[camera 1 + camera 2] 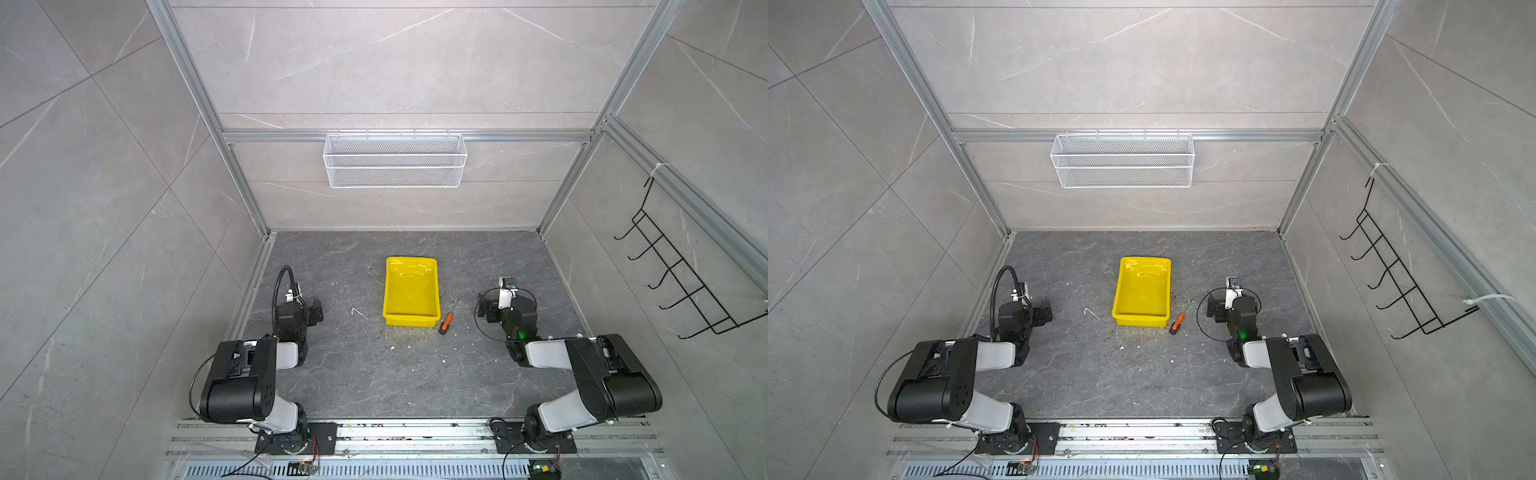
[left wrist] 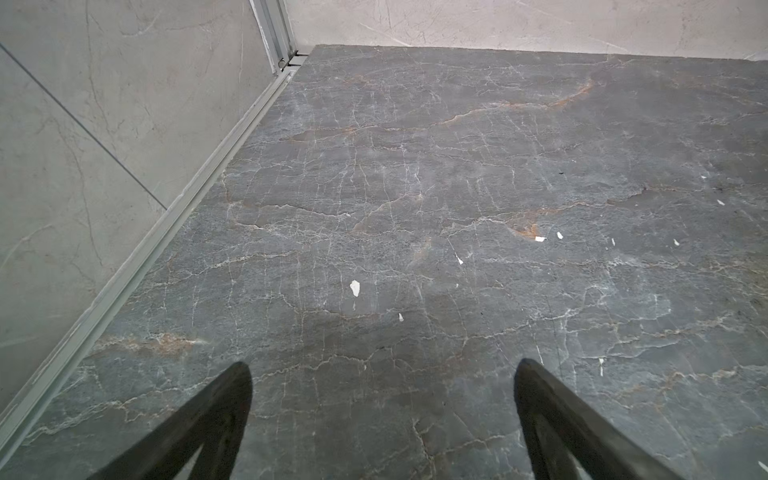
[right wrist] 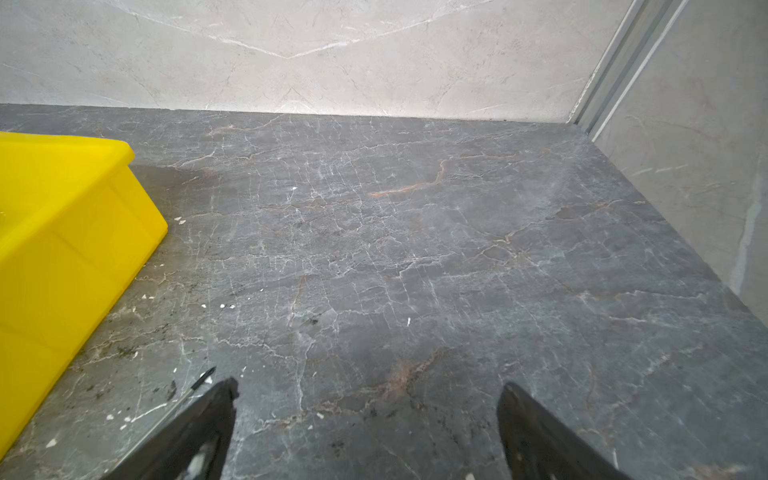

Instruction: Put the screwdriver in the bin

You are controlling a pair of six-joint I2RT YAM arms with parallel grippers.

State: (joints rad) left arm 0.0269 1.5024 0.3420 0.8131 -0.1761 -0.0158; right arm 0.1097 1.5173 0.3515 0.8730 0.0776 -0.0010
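both released, left gripper (image 2: 383, 364), right gripper (image 3: 368, 384), screwdriver (image 1: 446, 323) beside bin (image 1: 411, 321), mesh basket (image 1: 395, 166) behind

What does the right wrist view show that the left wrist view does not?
Only the right wrist view: the bin, the screwdriver tip on the table near it, and the right gripper, open. Only the left wrist view: the left gripper, open, with neither bin nor screwdriver in sight. Both: the dark veined table, pale walls and white chips.
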